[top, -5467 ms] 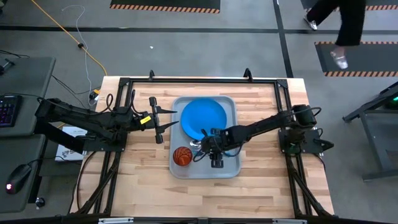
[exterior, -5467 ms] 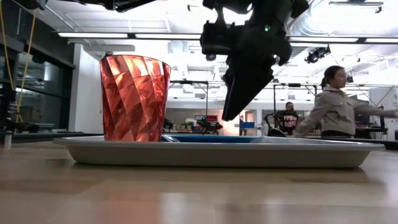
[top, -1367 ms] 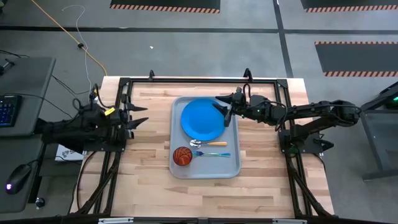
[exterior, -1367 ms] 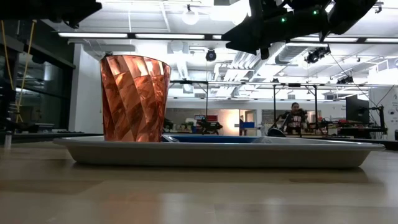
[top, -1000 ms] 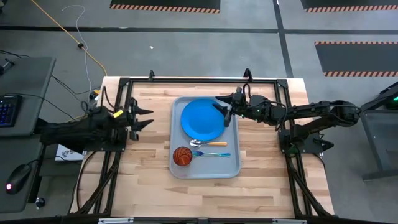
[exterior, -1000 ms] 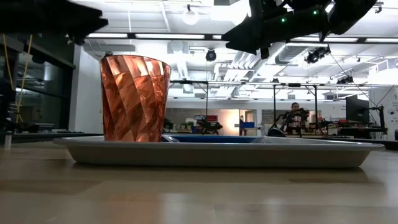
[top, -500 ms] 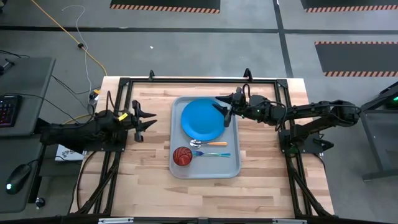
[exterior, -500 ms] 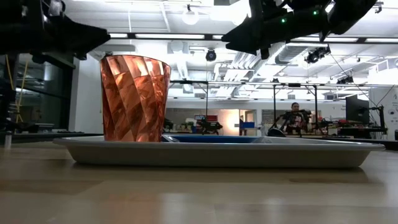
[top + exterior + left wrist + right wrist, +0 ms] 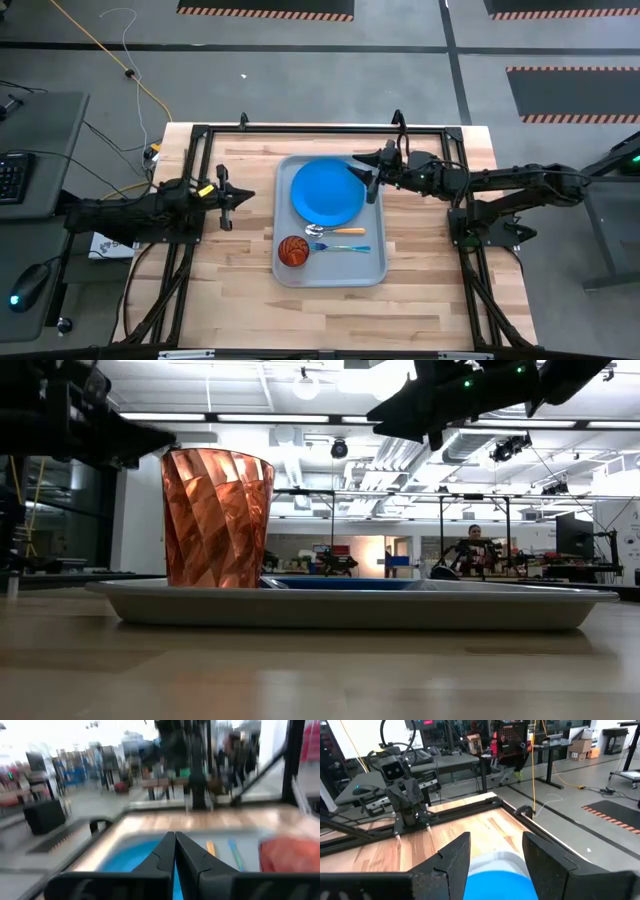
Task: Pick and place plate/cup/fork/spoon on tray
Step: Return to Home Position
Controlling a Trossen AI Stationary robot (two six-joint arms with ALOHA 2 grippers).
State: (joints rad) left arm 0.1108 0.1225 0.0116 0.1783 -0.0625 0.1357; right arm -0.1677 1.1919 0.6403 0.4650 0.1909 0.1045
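My right gripper [image 9: 364, 176] hangs in the air over the tray's [image 9: 366, 266] right rim, beside the blue plate's [image 9: 327, 192] edge. Its fingers [image 9: 454, 856] stand apart, with nothing between them. My left gripper [image 9: 243, 197] is held above the bare wooden table [image 9: 430, 290], to the left of the tray and apart from it. Its fingers [image 9: 167, 851] are pressed together and hold nothing.

All four pieces lie on the grey-blue tray. The plate fills one end of it, flat and nearly as wide as the tray. The red cup [image 9: 292, 250] stands upright at the other end, on the left side. To the right of the cup lie the spoon [image 9: 335, 230] and the fork [image 9: 341, 247], parallel and close together, with both handles pointing to my right. The orange-handled spoon lies between the plate and the teal-handled fork, its bowl just beside the plate's rim. Whether the two touch I cannot tell.

From table height the faceted cup rises well above the tray's rim, and only a thin blue strip of the plate shows.
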